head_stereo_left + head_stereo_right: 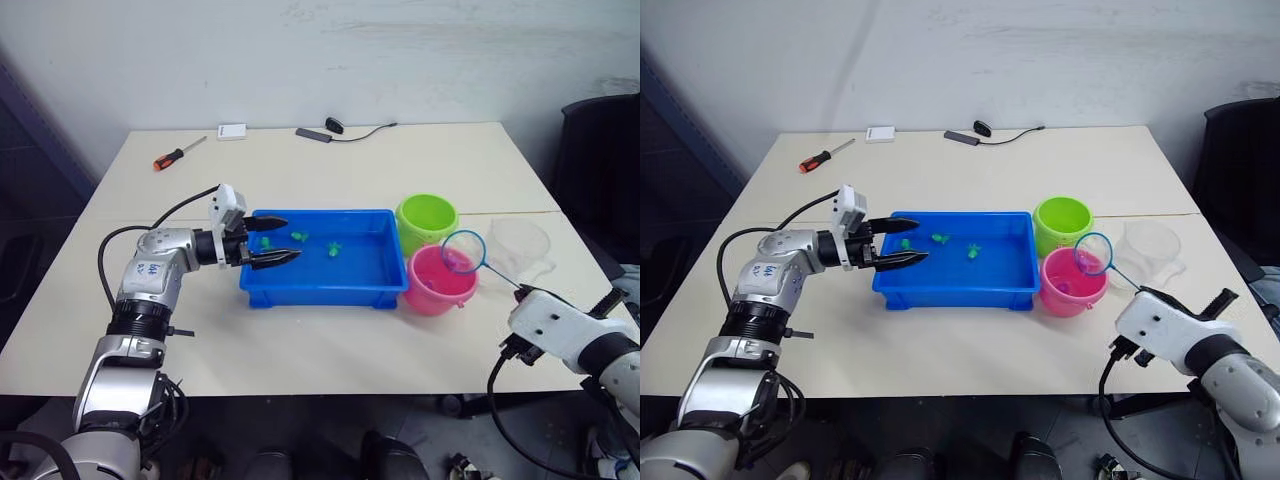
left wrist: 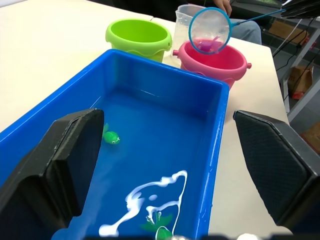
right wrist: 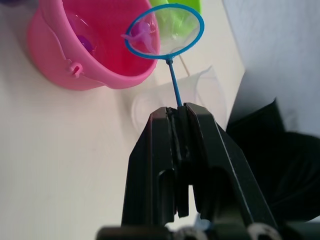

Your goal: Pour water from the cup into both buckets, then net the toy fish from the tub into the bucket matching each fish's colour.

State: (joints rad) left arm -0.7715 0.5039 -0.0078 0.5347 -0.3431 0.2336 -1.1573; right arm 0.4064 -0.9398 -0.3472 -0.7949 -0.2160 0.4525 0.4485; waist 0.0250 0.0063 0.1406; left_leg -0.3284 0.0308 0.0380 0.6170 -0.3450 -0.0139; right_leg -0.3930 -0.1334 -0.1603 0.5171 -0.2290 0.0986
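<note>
- The left gripper (image 1: 272, 241), fingers spread and holding nothing, hovers over the left end of the blue tub (image 1: 322, 294), one finger on each side of the tub's near-left rim.
- Three green fish (image 1: 299, 236) float in the tub's water, all toward its far side; no pink fish can be made out there.
- Two buckets stand just beside the tub's right end: the lime green bucket (image 1: 426, 222) at the far corner, the pink bucket (image 1: 436, 281) at the near corner, the two touching or nearly so.
- The net (image 1: 463, 251) hangs hoop-first over the pink bucket's mouth with one pink fish (image 3: 141, 33) in its mesh; another small pink shape, likely a fish, lies inside the bucket.
- The net's handle runs from the hoop toward the front and to the right, into the right gripper (image 3: 178, 125), clamped tight on it.
- One clear cup (image 1: 520, 248) stands right of the buckets.
- Tipping the hoop downward looks like the next call.
</note>
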